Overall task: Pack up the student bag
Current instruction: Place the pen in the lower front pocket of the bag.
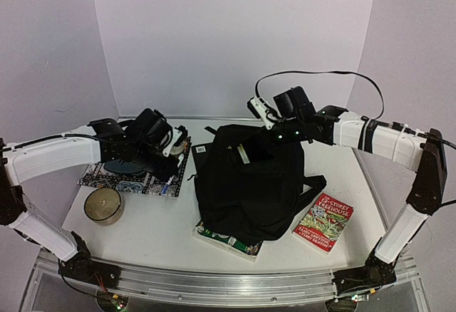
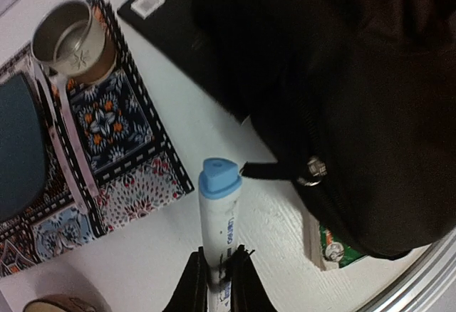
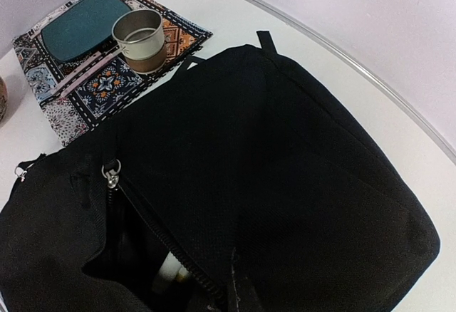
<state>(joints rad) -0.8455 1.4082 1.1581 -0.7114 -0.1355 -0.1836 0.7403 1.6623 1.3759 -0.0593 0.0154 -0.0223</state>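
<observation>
Student bag (image 1: 249,184): centre of frame, on the bench (image 1: 164,234), zipper open.
Left gripper (image 2: 219,273): jaws clamped on a blue-capped white tube (image 2: 216,205).
Right gripper (image 1: 248,154): at the bag's top; cannot tell how its jaws stand.

White table (image 1: 160,230) under patterned cloth mat, round bowl (image 1: 104,206), red book (image 1: 324,222), green book (image 1: 229,241), student bag (image 1: 249,184).

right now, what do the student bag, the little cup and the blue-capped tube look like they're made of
student bag: soft woven fabric, matte black; it sags and folds.
cup: metal, probably steel; dull grey sheen and a thin rim.
blue-capped tube: likely plastic; smooth white printed body, slightly glossy blue cap.
</observation>
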